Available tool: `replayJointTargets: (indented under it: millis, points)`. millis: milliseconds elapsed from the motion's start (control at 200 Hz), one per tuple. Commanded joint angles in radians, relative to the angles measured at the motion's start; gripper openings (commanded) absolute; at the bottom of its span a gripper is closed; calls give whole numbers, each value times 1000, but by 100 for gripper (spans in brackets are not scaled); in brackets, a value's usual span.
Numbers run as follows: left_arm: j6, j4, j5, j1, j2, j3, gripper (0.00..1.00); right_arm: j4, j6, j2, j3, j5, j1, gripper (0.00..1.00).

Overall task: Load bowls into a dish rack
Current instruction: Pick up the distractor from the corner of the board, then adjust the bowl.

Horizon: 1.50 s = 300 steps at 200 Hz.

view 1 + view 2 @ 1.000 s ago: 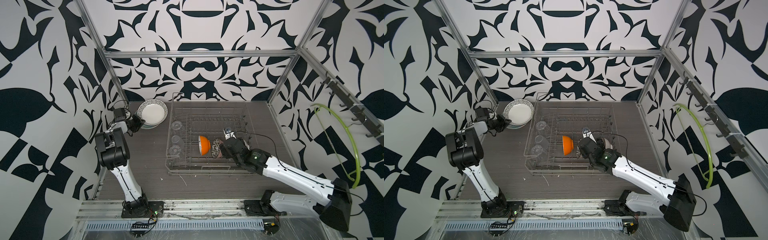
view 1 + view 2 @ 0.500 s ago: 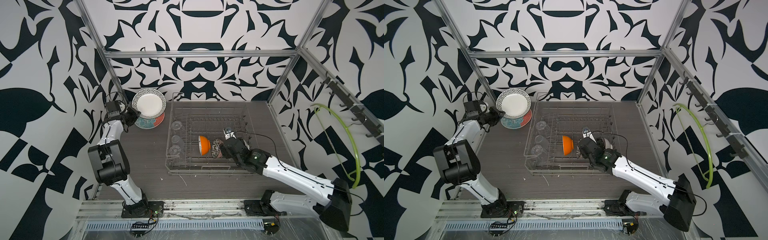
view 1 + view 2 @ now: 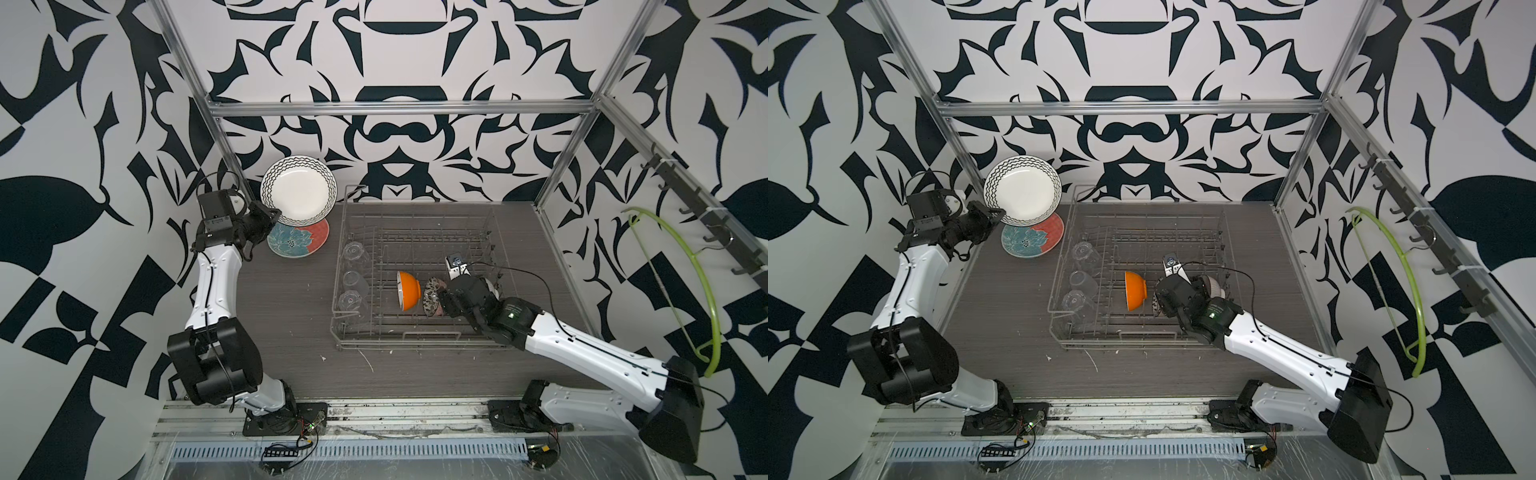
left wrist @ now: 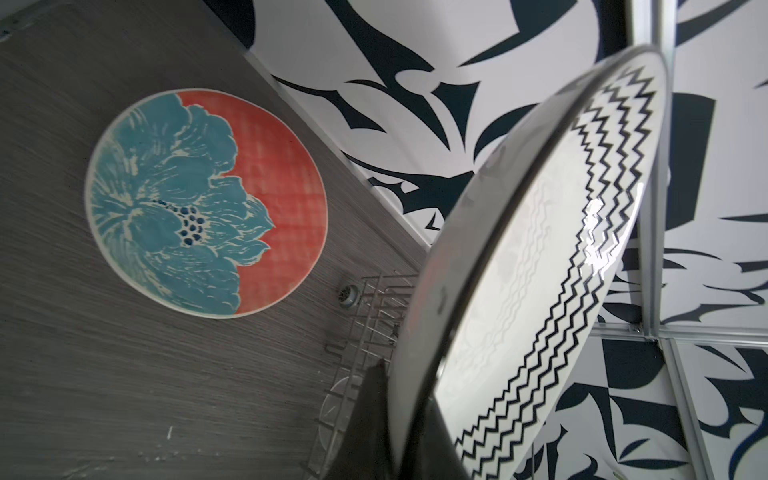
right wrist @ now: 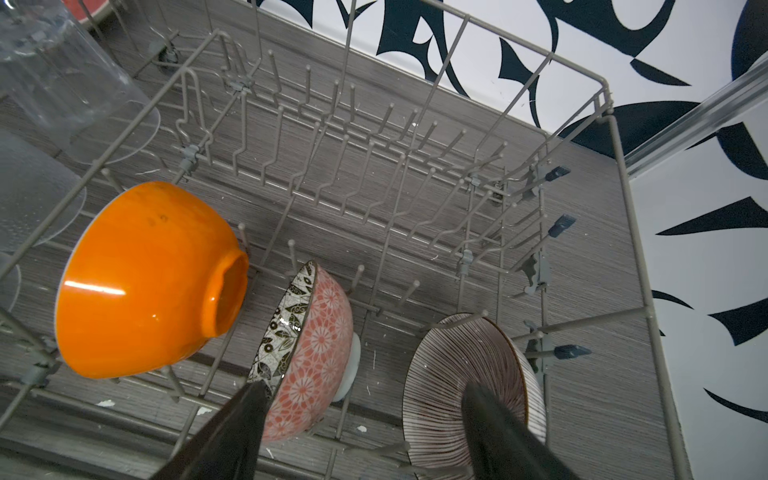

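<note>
Grey tabletop (image 3: 286, 324), patterned walls (image 3: 395, 54), left gripper (image 3: 272, 217) clamping zigzag plate (image 3: 297, 189), flower plate (image 3: 291, 243) beneath, right gripper (image 5: 363, 386) spread wide in dish rack (image 3: 415, 332), floral bowl (image 5: 311, 345), striped bowl (image 5: 449, 365) just beside its fingers (image 5: 232, 424).

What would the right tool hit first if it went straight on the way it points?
Likely the floral bowl, just ahead of the open right tool by one finger; the other finger lines up with the striped bowl. Depth is hard to judge.

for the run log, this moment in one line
left gripper: shut on zigzag plate, in air | right gripper: open, astride floral bowl | dish rack: orange bowl, floral bowl, striped bowl on edge
</note>
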Motion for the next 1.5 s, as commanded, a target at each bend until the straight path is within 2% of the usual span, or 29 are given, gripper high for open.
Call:
replayJointTargets:
  millis: [0,160,285,525,880,1075,1230,1495]
  points:
    - [-3,36,67,-106,-111,44,0,58,-15,-13,75,-25,-1,83]
    - [-2,51,-25,-284,-230,-27,0,81,-63,22,207,-122,-45,84]
    - [-7,73,-118,-416,-307,-103,0,83,-92,58,318,-236,-122,84]
    - [-34,163,-217,-565,-370,-239,0,65,-102,81,473,-486,-268,89]
    - [-88,340,-277,-696,-325,-308,0,60,-81,109,512,-630,-316,91]
    - [-124,431,-286,-736,-318,-340,0,94,-43,123,483,-802,-414,89]
    - [-139,470,-287,-753,-317,-356,0,155,-26,127,448,-964,-472,81]
    - [-136,488,-304,-761,-313,-364,0,215,30,171,424,-1144,-487,71]
